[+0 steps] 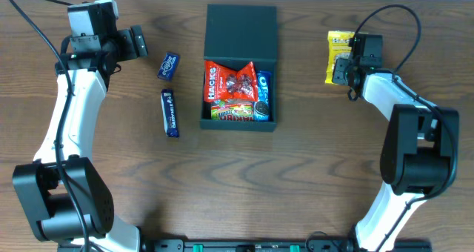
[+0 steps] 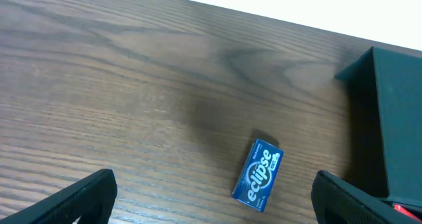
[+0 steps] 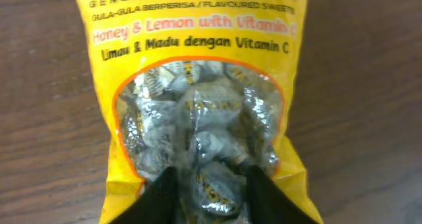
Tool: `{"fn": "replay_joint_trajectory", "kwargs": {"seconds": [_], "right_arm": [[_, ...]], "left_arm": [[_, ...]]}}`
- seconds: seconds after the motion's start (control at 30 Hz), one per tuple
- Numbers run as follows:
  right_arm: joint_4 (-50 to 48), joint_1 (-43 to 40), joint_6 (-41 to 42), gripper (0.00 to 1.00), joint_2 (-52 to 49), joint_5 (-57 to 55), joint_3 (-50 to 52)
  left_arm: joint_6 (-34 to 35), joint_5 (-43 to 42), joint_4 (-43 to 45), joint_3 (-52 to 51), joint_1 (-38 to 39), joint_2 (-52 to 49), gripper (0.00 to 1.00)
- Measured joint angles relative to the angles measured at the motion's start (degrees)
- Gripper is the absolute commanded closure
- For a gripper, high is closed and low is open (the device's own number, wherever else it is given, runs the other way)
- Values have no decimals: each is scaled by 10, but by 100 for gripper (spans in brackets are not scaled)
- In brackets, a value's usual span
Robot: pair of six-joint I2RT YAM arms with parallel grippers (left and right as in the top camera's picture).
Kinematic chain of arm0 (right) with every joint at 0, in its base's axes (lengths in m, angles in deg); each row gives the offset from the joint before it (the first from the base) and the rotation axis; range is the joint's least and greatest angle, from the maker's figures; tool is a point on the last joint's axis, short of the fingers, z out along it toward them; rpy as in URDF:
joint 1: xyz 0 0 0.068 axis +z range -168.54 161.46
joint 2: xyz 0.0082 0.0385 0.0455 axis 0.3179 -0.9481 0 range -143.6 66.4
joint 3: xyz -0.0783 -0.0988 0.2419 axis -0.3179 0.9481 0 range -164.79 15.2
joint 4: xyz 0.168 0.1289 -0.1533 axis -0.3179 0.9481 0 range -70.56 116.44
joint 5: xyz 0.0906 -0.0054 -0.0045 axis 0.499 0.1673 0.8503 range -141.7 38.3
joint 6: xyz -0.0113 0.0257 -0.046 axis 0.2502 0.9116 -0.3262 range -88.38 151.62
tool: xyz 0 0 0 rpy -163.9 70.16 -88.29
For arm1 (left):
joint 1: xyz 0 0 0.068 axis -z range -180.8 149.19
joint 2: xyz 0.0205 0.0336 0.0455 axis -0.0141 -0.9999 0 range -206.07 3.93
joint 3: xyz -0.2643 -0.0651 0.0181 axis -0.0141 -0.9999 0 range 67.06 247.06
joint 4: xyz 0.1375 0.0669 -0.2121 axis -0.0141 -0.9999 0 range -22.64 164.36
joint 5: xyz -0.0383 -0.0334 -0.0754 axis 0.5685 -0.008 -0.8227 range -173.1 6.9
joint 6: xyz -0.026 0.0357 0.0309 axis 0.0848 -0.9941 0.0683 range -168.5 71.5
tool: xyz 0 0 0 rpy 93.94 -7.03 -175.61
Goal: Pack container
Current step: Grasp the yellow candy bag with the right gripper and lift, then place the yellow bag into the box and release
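The right gripper (image 3: 210,201) had its fingers (image 3: 157,199) drawn close together on the near end of the yellow bag (image 3: 198,118). The bag lay on the table (image 1: 311,170) near the far edge, between the container (image 1: 241,30) and the right edge. It looked like a pinch on the bag's sealed end and the sweets just inside it. To do this well, the grip ought to take the film and not only one loose sweet (a sweet can slide and let the bag drop), so the hold should be firm before lifting. The lift should go straight up until the bag hangs free, then left over the container's rim, since it already holds several packets and little room looks left. The right arm reached forward from the near right corner, elbow bent, wrist turned down over the bag. The left arm stretched along the left edge toward the far left corner, the left gripper (image 2: 212,201) spread wide and empty near the mint box (image 2: 258,174). The container sat mid-table, its lid laid back toward the far edge
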Motion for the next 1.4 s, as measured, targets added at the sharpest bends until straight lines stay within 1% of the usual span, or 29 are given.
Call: {"fn": "replay_joint_trajectory", "kwargs": {"seconds": [0.03, 0.07, 0.27, 0.4, 0.57, 0.67, 0.8, 0.97, 1.17, 1.27, 1.4], "right_arm": [[0, 0, 0, 97, 0, -3, 0], [0, 0, -3, 99, 0, -3, 0], [10, 0, -5, 99, 6, 4, -2], [19, 0, -41, 99, 36, 61, 2], [25, 5, -123, 99, 142, 172, 4], [47, 17, -191, 99, 214, 261, 4], [97, 50, -298, 98, 275, 397, 4], [153, 111, -410, 99, 265, 470, 3], [155, 184, -516, 99, 196, 495, 3], [155, 193, -544, 99, 151, 497, 3], [148, 193, -558, 99, 114, 496, 3]], "left_arm": [[0, 0, 0, 0, 0, 0, 5], [0, 0, 0, 0, 0, 0, 5], [0, 0, 0, 0, 0, 0, 5], [0, 0, 0, 0, 0, 0, 5], [0, 0, 0, 0, 0, 0, 5], [0, 0, 0, 0, 0, 0, 5], [0, 0, 0, 0, 0, 0, 5], [0, 0, 0, 0, 0, 0, 5], [0, 0, 0, 0, 0, 0, 5], [0, 0, 0, 0, 0, 0, 5], [0, 0, 0, 0, 0, 0, 5]]}}
